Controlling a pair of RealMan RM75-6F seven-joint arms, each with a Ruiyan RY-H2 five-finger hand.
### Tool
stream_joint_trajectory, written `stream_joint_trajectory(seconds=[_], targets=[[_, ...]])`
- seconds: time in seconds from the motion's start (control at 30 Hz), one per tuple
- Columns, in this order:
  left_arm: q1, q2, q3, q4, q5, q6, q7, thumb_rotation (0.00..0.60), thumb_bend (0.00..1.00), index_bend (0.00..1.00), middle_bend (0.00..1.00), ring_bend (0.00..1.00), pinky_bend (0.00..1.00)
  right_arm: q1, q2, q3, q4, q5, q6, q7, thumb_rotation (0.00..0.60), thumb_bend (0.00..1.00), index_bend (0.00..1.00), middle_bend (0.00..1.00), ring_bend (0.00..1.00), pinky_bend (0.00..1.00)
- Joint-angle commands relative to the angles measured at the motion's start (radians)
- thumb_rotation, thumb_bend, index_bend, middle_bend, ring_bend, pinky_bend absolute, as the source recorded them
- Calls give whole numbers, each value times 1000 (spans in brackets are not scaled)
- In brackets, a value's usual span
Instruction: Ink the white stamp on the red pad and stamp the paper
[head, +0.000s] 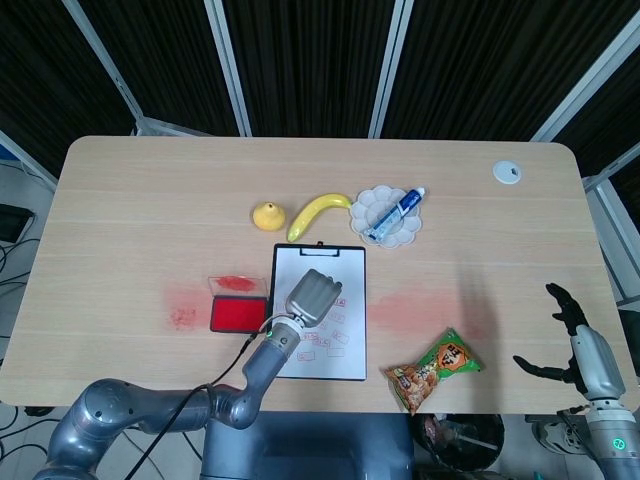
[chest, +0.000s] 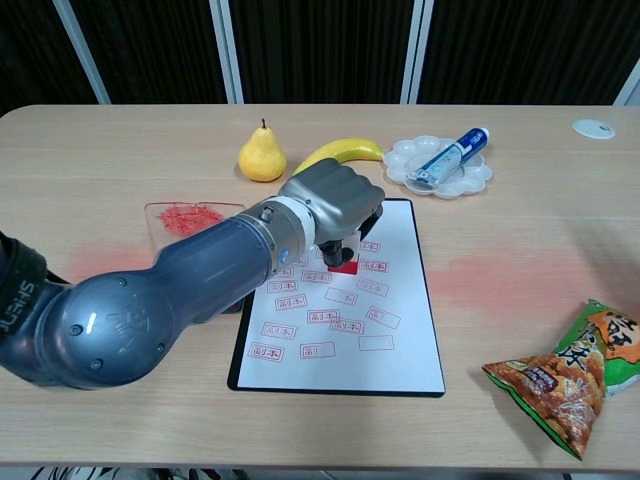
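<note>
Gripping the stamp (chest: 342, 259) in a closed fist: left robot hand (chest: 333, 200), fingers curled tight round the handle, poised over the upper part of the paper (chest: 390, 335). Stamp mostly hidden under the fist; only a whitish block and a red base peeking out below the knuckles in the chest view, base down at the sheet, though contact or a small gap cannot be told. Hidden altogether beneath the fist (head: 314, 295) in the head view. Paper clipped on a black clipboard (head: 362, 312), already covered with many small red rectangular marks. Just left of the clipboard, the red pad (head: 234, 315), open, with its clear lid (chest: 185, 215) lying behind it, smeared red. Reddish stains on the desk (head: 140, 200) to the left of the pad and to the right of the clipboard.

Held above the desk's front right corner, well apart from everything: right robot hand (head: 562, 340), fingers spread, holding nothing.

Behind the clipboard, a yellow pear (chest: 261, 156) just beside a banana (chest: 344, 152), then a white flower-shaped dish (chest: 403, 160) carrying a blue-and-white tube (chest: 453, 152). Near the front right, a green and orange snack bag (chest: 566, 371). At the far right corner, a small white round cap (head: 507, 172).
</note>
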Motion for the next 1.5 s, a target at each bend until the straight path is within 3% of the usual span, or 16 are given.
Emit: stream_joint_trajectory(seconds=[0.03,1.5], targets=[[1,-1,1,1,0,0,1,600,568,755,801,888,1000,0,0,0,0,0,0,0,600,124,20,0,0,219],[9,-17,10,27,-26,-15,35,600,568,756,804,889,1000,0,-1,3,-4,4,1,-4,600,124,20,0,0,219]])
